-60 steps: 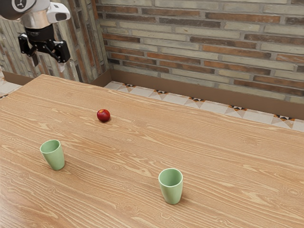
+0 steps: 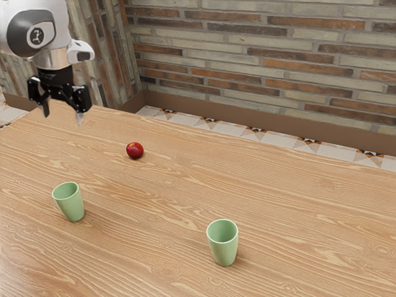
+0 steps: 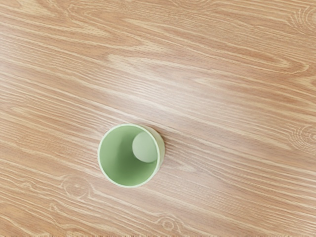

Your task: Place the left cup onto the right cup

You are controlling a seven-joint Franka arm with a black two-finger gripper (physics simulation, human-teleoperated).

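Your pale green, tapered left cup (image 2: 68,201) stands upright on the wooden table (image 2: 297,185) at the exterior view's left, well apart from the matching right cup (image 2: 222,241). You are at the approach step, and the next move calls for descending to straddle its rim. The black gripper (image 2: 62,112) hangs high above, pointing down, fingers spread and empty.

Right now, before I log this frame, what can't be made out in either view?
- Arm above the gripper: cut off by the exterior view's upper-left corner.
- Table front edge: beyond the exterior view's lower edge.
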